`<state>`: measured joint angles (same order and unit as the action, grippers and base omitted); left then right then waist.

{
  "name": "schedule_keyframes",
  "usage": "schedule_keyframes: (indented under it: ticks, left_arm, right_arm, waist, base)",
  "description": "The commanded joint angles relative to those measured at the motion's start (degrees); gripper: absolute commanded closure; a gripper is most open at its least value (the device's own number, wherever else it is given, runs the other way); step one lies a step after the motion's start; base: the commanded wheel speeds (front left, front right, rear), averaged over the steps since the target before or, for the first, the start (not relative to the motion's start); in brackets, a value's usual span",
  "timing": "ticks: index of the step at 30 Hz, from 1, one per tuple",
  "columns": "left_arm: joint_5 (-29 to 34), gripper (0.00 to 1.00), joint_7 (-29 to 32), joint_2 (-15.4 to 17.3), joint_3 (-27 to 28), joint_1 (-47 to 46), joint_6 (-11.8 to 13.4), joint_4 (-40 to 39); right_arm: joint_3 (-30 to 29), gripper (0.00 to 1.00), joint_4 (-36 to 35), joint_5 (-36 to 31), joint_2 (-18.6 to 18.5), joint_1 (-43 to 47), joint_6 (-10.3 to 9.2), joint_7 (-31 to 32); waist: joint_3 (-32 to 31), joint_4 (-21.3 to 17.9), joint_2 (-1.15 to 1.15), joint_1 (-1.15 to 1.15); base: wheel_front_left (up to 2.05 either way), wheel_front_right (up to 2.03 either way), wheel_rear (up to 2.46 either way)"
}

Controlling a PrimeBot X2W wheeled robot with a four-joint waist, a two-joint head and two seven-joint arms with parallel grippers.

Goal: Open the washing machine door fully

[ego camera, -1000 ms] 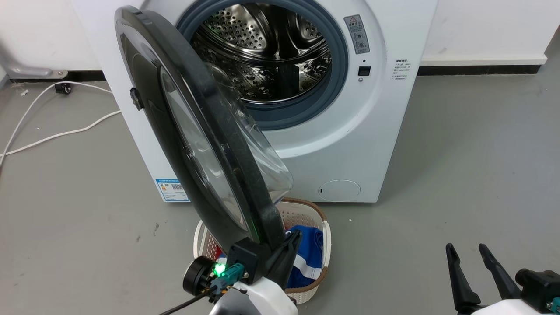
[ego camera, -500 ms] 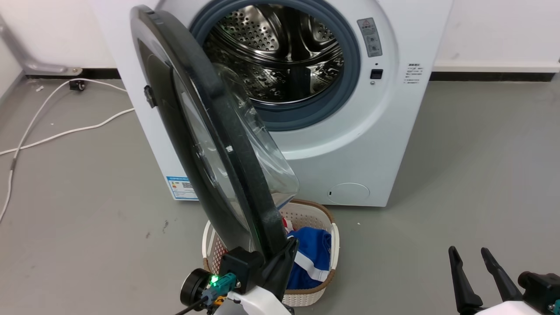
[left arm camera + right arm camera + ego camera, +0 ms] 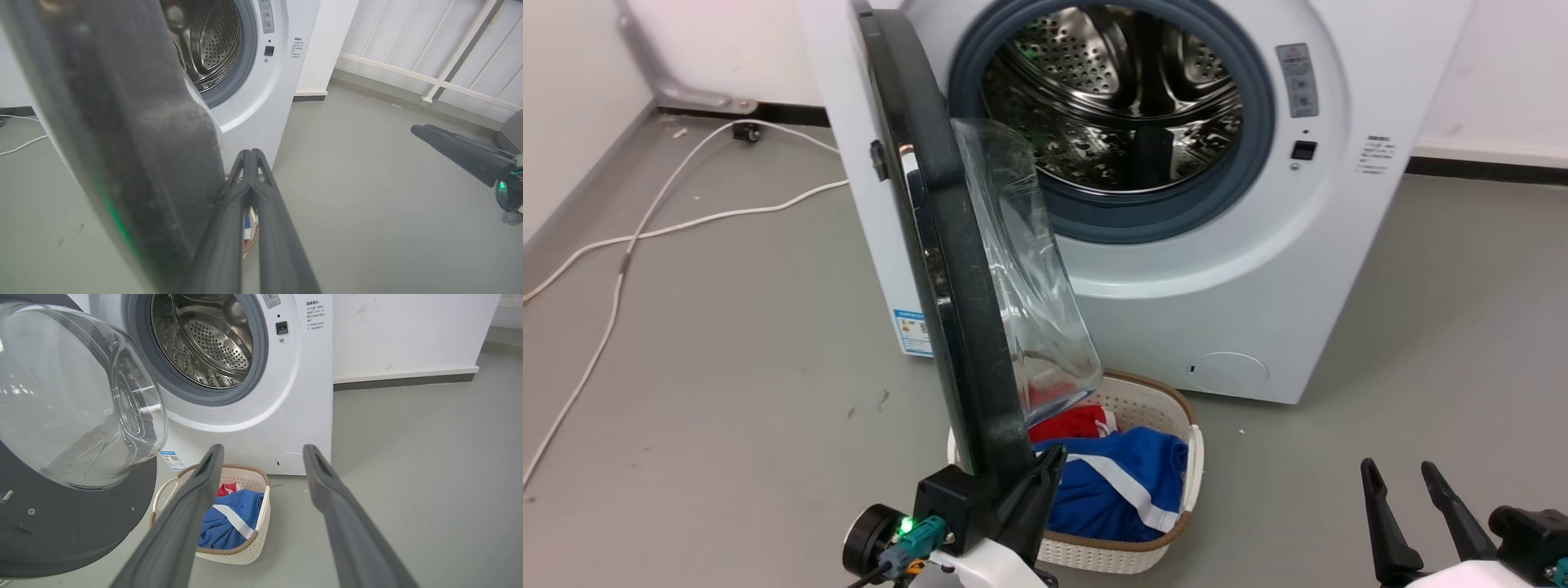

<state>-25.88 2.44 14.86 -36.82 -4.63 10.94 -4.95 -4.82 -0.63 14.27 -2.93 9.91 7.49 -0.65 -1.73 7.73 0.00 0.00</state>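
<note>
Left hand (image 3: 250, 157), fingers pinched together, rests against the washing machine door (image 3: 952, 269) at lower centre; it may slip off the rim; right hand (image 3: 1396, 467) splayed.

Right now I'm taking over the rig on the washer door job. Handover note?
Left gripper: shut, fingers together, lying against the inner side of the washing machine door at its lower rim, not clamped on it.
Right gripper: open, holding nothing, low on the right, apart from the washer.
Door: unlatched, swung out on its left hinge, about edge-on to the head camera; the drum is exposed. A laundry basket sits on the floor beside the door's lower edge.
Done: door roughly square to the washer's front.
Left: probably push it further outward to full swing.
</note>
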Motion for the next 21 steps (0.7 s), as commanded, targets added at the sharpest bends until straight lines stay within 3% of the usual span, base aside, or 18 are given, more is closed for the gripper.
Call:
schedule_keyframes:
  ticks: [1, 12, 21]
  left_arm:
    - [0.17, 1.0, -0.53, 1.04, 1.66, 0.21, 1.13, -0.12]
    - [0.11, 1.0, -1.56, 2.01, 3.76, 1.38, 3.73, -1.8]
    - [-2.53, 1.0, -4.35, 4.65, 10.4, 5.02, 7.09, -1.97]
  right_arm:
    - [-0.07, 0.0, 0.11, -0.76, 0.09, -0.56, 0.01, -0.44]
    - [-0.2, 0.0, 1.14, -0.75, 0.09, -1.14, 0.01, -0.89]
    - [-0.29, 0.0, 1.34, -0.95, 0.08, -2.03, 0.01, -0.99]
  waist:
    - [0.13, 1.48, 0.0, 0.0]
    - [0.79, 8.38, 0.0, 0.0]
    - [1.19, 11.88, 0.0, 0.0]
  base:
    - [0.0, 0.0, 0.0]
    - [0.0, 0.0, 0.0]
    - [0.0, 0.0, 0.0]
